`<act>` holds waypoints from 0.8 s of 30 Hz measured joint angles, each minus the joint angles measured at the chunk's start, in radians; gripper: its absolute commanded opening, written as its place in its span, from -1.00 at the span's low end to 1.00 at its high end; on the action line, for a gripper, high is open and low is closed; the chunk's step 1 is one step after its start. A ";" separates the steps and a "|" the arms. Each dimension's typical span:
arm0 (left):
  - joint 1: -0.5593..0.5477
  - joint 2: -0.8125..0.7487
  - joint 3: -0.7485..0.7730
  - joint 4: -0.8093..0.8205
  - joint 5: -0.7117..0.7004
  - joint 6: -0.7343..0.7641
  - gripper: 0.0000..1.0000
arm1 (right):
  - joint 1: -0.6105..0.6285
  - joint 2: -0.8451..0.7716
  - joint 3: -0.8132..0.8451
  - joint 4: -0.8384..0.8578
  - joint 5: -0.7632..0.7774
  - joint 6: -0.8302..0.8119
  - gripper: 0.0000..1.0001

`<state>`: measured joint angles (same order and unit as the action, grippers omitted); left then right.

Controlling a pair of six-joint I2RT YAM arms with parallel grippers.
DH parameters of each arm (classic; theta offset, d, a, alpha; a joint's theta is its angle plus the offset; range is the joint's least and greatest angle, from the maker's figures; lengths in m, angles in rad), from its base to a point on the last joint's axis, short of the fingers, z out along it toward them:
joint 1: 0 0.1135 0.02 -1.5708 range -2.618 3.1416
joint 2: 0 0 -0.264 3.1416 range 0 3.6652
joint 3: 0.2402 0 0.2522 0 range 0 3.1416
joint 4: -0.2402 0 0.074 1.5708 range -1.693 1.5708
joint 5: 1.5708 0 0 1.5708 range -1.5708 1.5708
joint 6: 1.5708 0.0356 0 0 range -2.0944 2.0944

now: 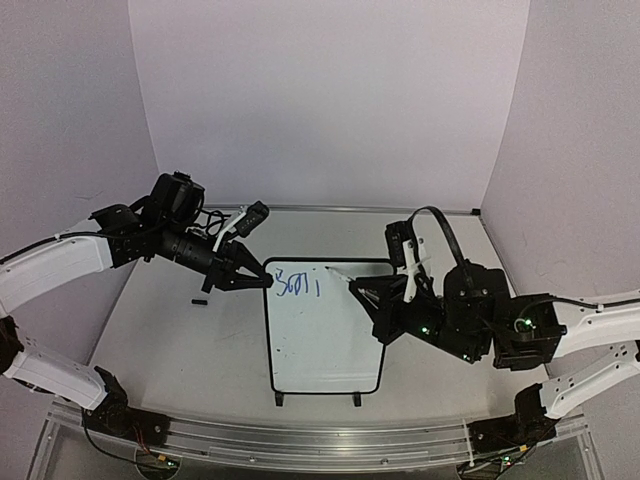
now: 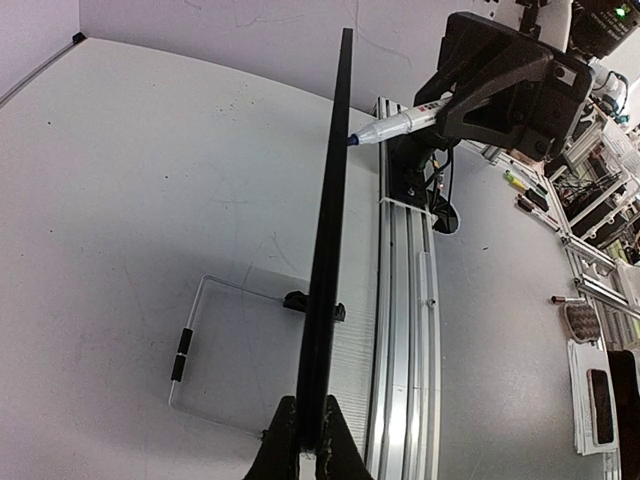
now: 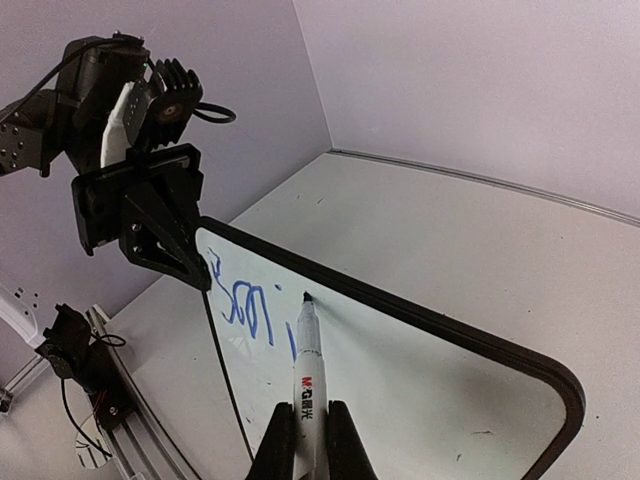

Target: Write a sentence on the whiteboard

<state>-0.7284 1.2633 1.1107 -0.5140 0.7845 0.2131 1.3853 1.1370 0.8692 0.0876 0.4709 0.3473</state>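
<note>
The whiteboard (image 1: 325, 345) stands in the middle of the table on two black feet. Blue writing (image 1: 297, 283) like "Smi" runs along its top left, also in the right wrist view (image 3: 245, 305). My left gripper (image 1: 262, 278) is shut on the board's top left corner; the left wrist view shows the black frame (image 2: 330, 230) edge-on between my jaws (image 2: 308, 440). My right gripper (image 1: 365, 292) is shut on a white marker (image 3: 308, 370). The marker's tip touches the board just right of the writing, near the top edge. It also shows in the left wrist view (image 2: 400, 122).
A thin wire stand with black sleeves (image 2: 190, 345) lies on the table behind the board. An aluminium rail (image 1: 300, 440) runs along the near edge. Purple walls enclose the back and sides. Loose clutter (image 2: 590, 330) lies beyond the rail.
</note>
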 measured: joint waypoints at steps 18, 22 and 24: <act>0.000 0.000 0.000 0.000 -0.003 0.000 -1.00 | 0.001 0.001 0.001 -0.124 -0.035 0.094 -1.00; 0.000 0.000 0.000 0.000 -0.002 0.000 -1.00 | 0.001 0.002 0.001 -0.156 -0.054 0.108 -1.00; 0.000 0.000 0.000 0.000 -0.002 0.000 -1.00 | 0.001 0.003 0.001 -0.167 -0.063 0.110 -1.00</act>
<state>-0.7284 1.2636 1.1107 -0.5140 0.7822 0.2127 1.3861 1.1397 0.8700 -0.0791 0.4084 0.4576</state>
